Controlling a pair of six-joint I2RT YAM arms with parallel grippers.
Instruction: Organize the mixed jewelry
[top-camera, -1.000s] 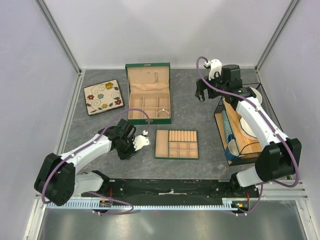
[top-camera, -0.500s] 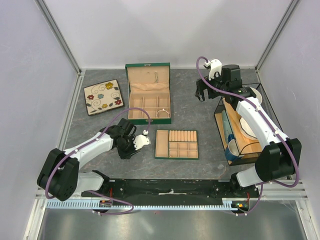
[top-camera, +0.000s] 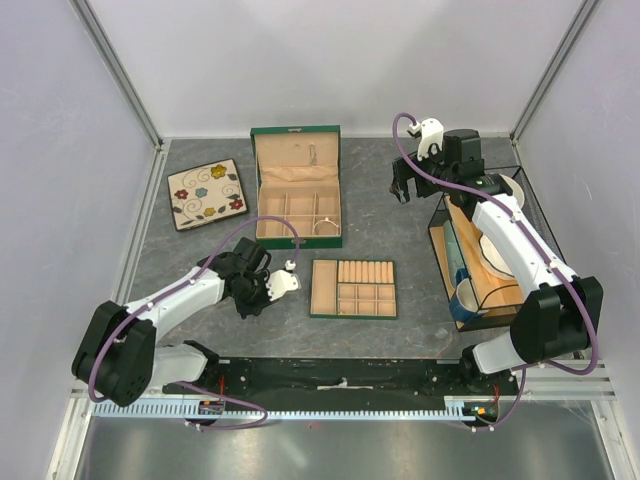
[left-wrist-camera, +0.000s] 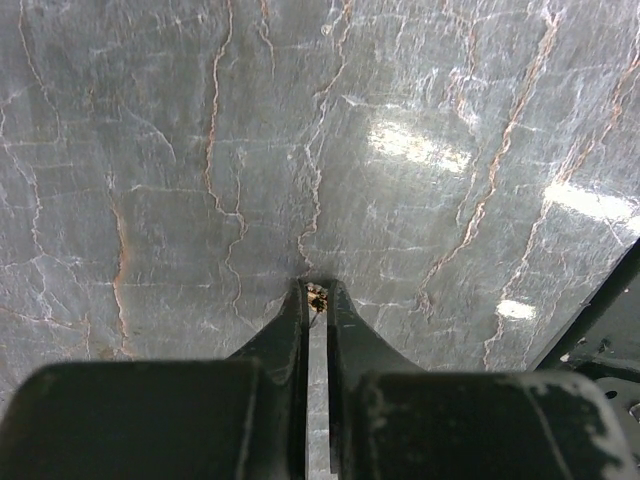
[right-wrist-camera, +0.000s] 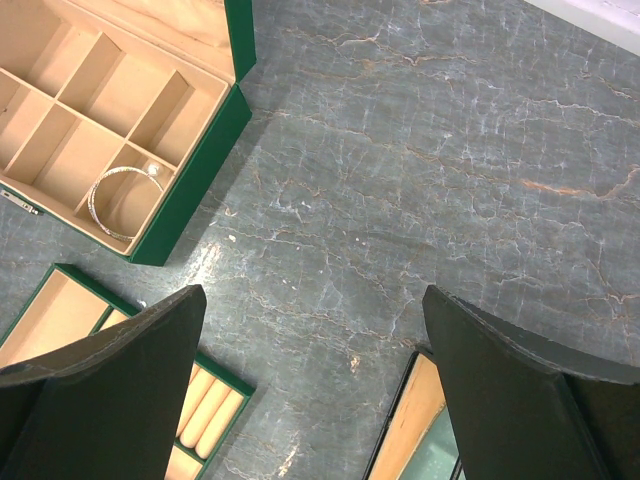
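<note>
Now, left gripper (left-wrist-camera: 317, 290): pinched, I think, on a tiny gold piece (left-wrist-camera: 318, 297) at the tabletop (left-wrist-camera: 150, 150).
Change: arm barely shifted; I haven't lifted it yet.
Right gripper (right-wrist-camera: 315, 340): spread wide, empty.
Bangle (right-wrist-camera: 122, 202): inside jewelry box (right-wrist-camera: 195, 180).

Box (top-camera: 296, 190) sitting at back centre of table (top-camera: 400, 250), lid standing up behind compartments. Bangle (top-camera: 324, 226) lying in box's front right compartment. Plate (top-camera: 207, 194) lying left of box, apart from it. Tray (top-camera: 354, 288) lying in front of box, shifted slightly right. Basket (top-camera: 480, 250) standing along table's right edge. Left tool (left-wrist-camera: 317, 290) reaching down to table left of tray, in front of box. Tiny piece (left-wrist-camera: 318, 297) sitting between its tips. Right tool (top-camera: 400, 188) hanging over table between box and basket.
</note>
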